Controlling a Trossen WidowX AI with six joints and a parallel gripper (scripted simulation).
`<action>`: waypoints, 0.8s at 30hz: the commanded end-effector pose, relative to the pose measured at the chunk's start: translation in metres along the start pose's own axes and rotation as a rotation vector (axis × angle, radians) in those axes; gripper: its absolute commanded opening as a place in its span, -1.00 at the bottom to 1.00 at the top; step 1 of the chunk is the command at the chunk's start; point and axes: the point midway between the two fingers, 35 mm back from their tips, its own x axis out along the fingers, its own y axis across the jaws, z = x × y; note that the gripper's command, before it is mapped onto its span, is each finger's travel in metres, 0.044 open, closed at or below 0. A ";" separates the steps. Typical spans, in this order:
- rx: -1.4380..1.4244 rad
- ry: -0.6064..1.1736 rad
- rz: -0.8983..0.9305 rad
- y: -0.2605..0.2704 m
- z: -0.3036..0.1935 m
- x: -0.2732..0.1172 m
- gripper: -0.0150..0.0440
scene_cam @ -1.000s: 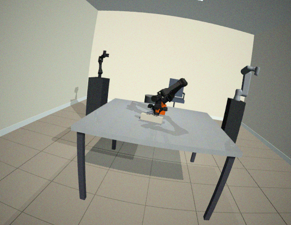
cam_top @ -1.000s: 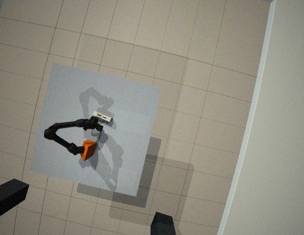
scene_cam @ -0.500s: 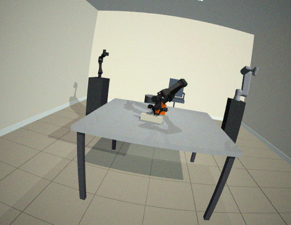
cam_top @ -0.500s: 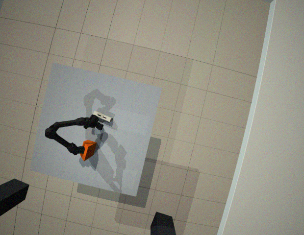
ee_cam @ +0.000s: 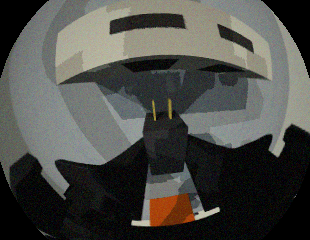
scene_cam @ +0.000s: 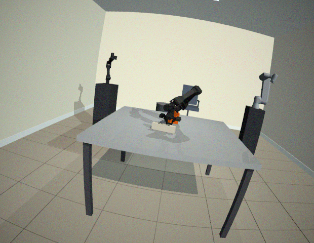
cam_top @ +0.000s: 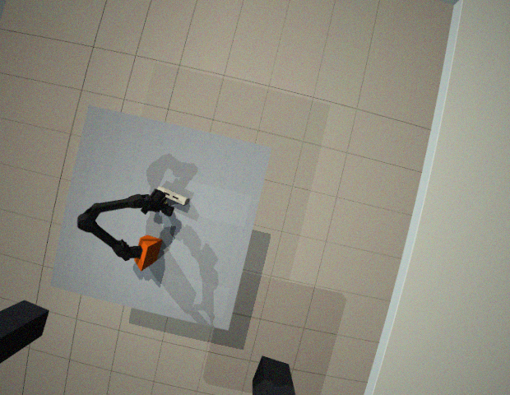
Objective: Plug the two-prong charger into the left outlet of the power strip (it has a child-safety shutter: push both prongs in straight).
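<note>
Two prongs [ee_cam: 170, 109] bare; hand [ee_cam: 163, 138] apparently grips charger [ee_cam: 165, 147].

The black six-joint robot arm [cam_top: 91, 214] [scene_cam: 187, 97] has slender, angular links and bulkier, blocky joint housings. The black parallel-jaw gripper [cam_top: 160, 205] [scene_cam: 169, 118] [ee_cam: 163, 138] has broad, tapering fingers with dark, matte-looking surfaces.

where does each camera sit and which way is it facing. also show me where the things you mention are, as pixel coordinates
Top: high above the table [cam_top: 229, 161] [scene_cam: 204, 146], looking down; the black arm [cam_top: 114, 206] [scene_cam: 187, 97] shows, bent toward the power strip [cam_top: 182, 199] [scene_cam: 163, 127] [ee_cam: 90, 42].
Exterior: out in the room beyond the strip's side of the table, looking across it; the arm reaches toward the camera.
Wrist: on the arm by the hand [ee_cam: 166, 145], looking along its fingers; both show, gripping the charger [ee_cam: 165, 147].
Top and exterior share the whole arm; all three show the strip.
</note>
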 end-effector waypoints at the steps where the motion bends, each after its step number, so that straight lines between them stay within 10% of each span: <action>1: 0.007 0.000 0.006 0.002 0.005 0.001 -0.49; 24: 0.020 0.001 0.008 0.007 0.017 0.001 -0.49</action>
